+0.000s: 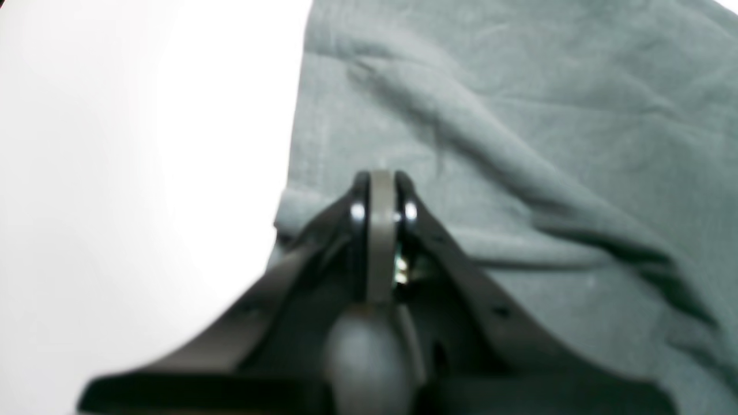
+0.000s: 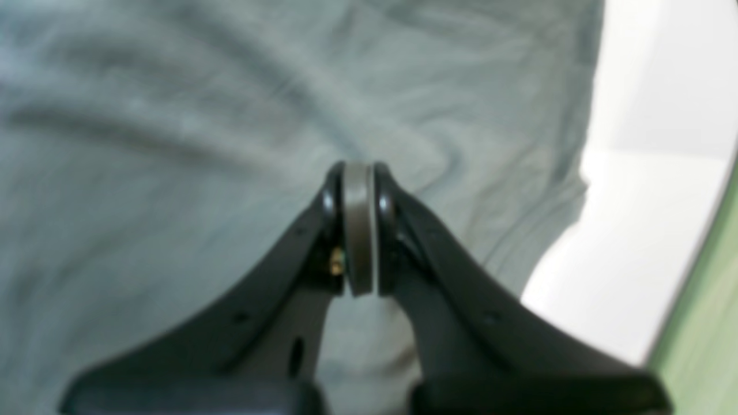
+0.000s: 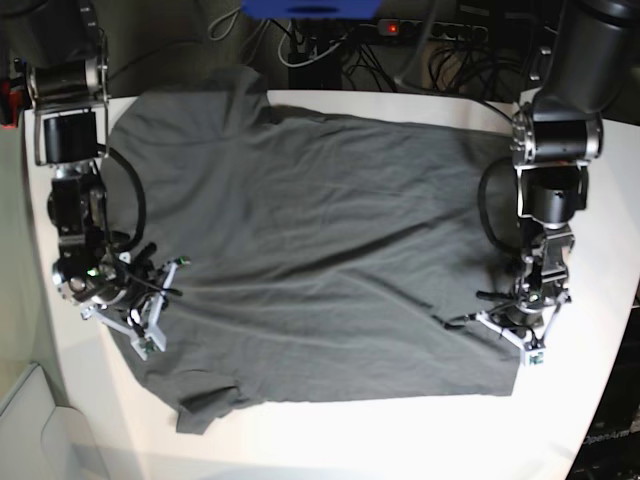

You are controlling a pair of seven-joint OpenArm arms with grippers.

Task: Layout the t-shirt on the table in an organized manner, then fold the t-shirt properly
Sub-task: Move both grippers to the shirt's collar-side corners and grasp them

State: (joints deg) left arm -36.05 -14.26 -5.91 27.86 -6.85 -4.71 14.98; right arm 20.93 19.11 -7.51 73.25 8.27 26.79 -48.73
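Left gripper (image 1: 380, 184) nearest the lens: jaws pressed together, nothing between them, hovering at the t-shirt (image 3: 310, 260) edge. Right gripper (image 2: 358, 173) likewise closed on nothing, over wrinkled cloth. Shirt lies spread flat on the table (image 3: 400, 440); long axis runs side to side in base view. Cables (image 3: 450, 50) and a power strip (image 3: 400, 27) sit behind the far edge.

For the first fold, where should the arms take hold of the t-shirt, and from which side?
Judging from its flat, spread pose, pinch the t-shirt at the hem corner beside the left gripper and the lower sleeve near the right gripper, coming from above.
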